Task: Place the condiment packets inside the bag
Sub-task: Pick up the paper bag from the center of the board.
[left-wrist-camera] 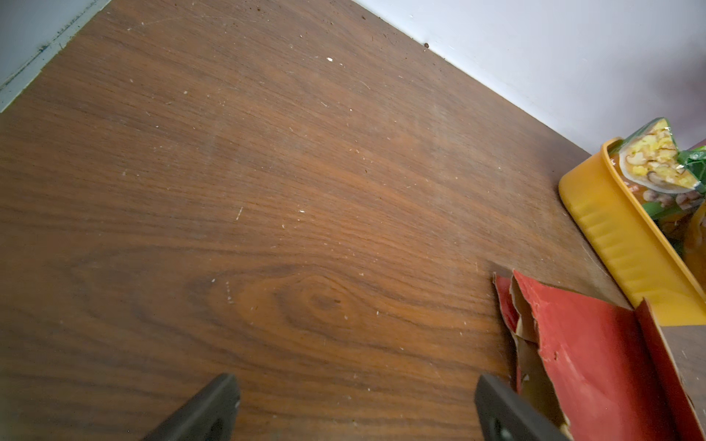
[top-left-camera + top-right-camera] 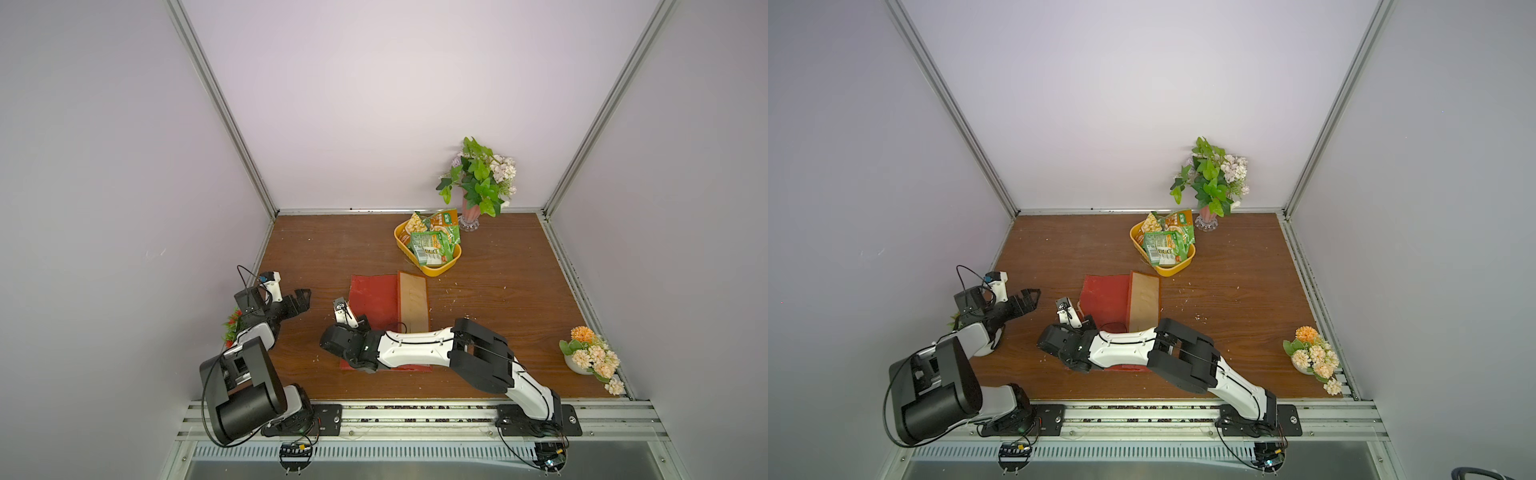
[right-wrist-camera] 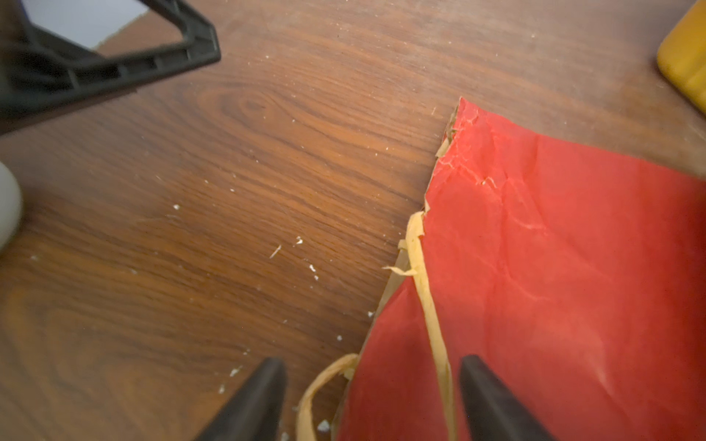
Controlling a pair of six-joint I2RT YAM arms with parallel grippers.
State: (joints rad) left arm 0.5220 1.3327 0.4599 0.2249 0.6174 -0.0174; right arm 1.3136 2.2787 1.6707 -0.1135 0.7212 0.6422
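**Condiment packets** [image 2: 432, 243]: at least three, green with yellow-orange food prints, heaped in one yellow tray [image 2: 441, 272] toward the far right of the table. They overlap, so an exact count is not possible.

**Bag** [image 2: 372, 297]: one, red, lying flat at the table's centre near the tray. A brown panel [image 2: 413, 303] shows along its right side. In both top views the right arm covers its near end.

**Right gripper** [image 3: 372, 359]: jaws apart, straddling the bag's frayed edge and one tan handle cord [image 3: 428, 298], pinching nothing visibly.

**Left gripper** [image 1: 356, 378]: spread wide and empty, above bare wood left of the bag.

**Surroundings:**
- Both arms stand on an aluminium rail [image 2: 415, 415] at the near edge.
- The table [image 2: 498, 291] is dark wood grain flecked with pale scraps.
- Three plain pale walls [image 2: 374, 104] enclose the table.
- There are three flower arrangements: a vase [image 2: 468, 220] behind the tray, a pot of flowers [image 2: 590, 357] at right, and a small plant [image 2: 232, 324] half hidden by the left arm.
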